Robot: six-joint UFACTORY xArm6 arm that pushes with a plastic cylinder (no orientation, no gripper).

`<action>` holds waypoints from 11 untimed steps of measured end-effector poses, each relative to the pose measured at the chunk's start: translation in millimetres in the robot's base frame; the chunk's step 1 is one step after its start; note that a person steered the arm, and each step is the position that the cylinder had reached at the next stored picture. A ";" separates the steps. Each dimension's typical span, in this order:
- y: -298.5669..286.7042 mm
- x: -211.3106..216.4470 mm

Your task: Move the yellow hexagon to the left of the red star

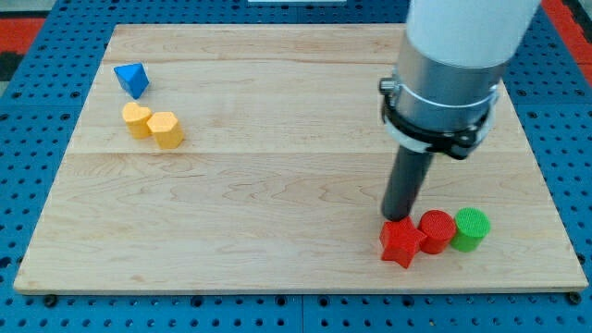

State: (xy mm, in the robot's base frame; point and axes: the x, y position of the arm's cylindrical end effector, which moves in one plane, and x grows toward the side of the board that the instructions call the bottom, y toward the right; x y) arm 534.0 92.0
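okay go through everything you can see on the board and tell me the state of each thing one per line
Yellow hexagon block: view's left, touching the yellow heart.
Yellow heart block: just below the blue block.
Blue pyramid-like block: upper left, alone.
Red star block: lower right, touching the red cylinder.
Red cylinder block: upright, between star and green cylinder.
Green cylinder block: upright, rightmost.
My tip: down at the star's top edge.
Wooden board: flat.
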 end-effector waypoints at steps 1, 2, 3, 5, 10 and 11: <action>-34.8 -46.0; -114.3 -39.5; -186.2 -39.0; -321.3 -84.0; -233.9 -93.9; -213.3 -70.3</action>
State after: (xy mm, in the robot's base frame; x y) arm 463.7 -121.3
